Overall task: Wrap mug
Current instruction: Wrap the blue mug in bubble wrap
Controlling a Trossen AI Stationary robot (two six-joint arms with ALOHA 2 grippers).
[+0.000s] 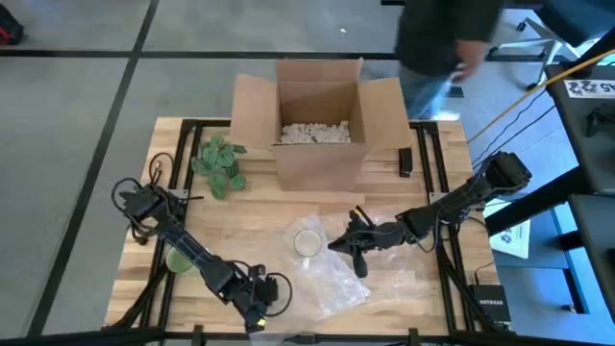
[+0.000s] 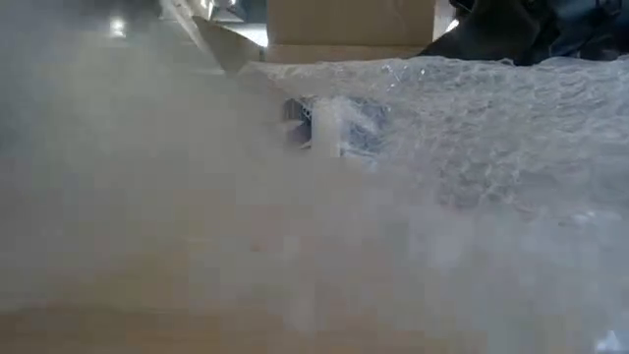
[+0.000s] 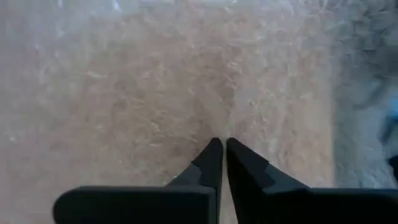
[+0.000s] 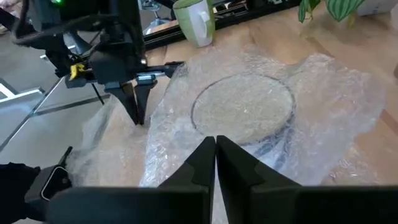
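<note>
The mug point(image 1: 307, 242) sits on the bubble wrap point(image 1: 336, 284) but is not wrapped yet, and the left gripper point(image 3: 219, 149) is closed on the near edge of the bubble wrap and the right gripper point(image 4: 215, 146) is closed tight on nothing.

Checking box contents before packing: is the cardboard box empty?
No: in the high view the open cardboard box holds a layer of white packing filler on its bottom.

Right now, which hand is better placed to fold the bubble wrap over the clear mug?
Probably the right hand. It sits beside the clear mug, over the bubble wrap. The left hand is at the sheet's near corner, farther from the mug.
</note>
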